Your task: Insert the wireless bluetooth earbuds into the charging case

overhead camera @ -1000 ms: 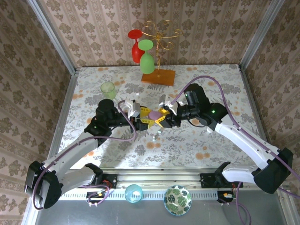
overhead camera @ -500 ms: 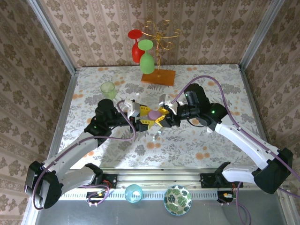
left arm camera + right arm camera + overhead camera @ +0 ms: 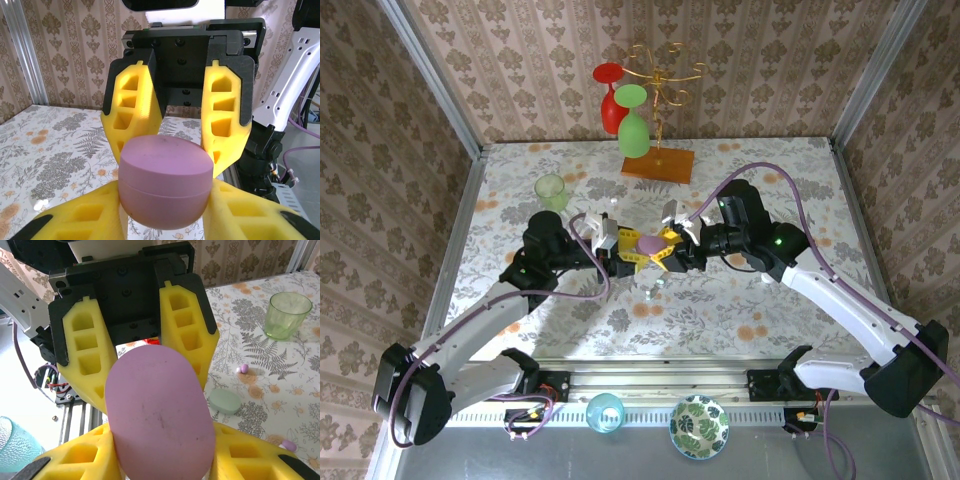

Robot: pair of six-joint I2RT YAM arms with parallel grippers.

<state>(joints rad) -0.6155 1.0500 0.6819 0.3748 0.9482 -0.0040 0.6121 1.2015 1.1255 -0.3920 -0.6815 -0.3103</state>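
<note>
Left gripper (image 3: 626, 259): mine. Yellow fingers set narrow against the two sides of the mauve case (image 3: 165, 185), pads touching it. It is held.
Right gripper (image 3: 668, 257): mine too. It comes in from the opposite side, fingers set to much the same narrow gap on the same case. Held from both ends.
Case: one in hand, oval and mauve, up off the table between the two grippers at mid-table. Its lid is down, with the seam showing as a closed line all round.
Second case: one mint-green case (image 3: 225, 401) lying flat on the table (image 3: 740, 300), with nothing touching it. Cases counted: two.
Earbuds: two pale pinkish spots on the table, both outside any case. One (image 3: 243, 369) lies between the mint case and the cup. The other (image 3: 288, 445) is nearer my right wrist. The farther spot may be two buds touching. Cannot tell.
Cups: one pale green cup (image 3: 289, 315) upright at far left, and one blue cup (image 3: 604, 412) at the near rail.
Bowl: one patterned bowl (image 3: 699, 425) just beside the blue cup.
Wine glasses: two, one red (image 3: 608, 100) and one green (image 3: 634, 125), hanging bowl-down from a gold rack (image 3: 665, 72) at the back.
</note>
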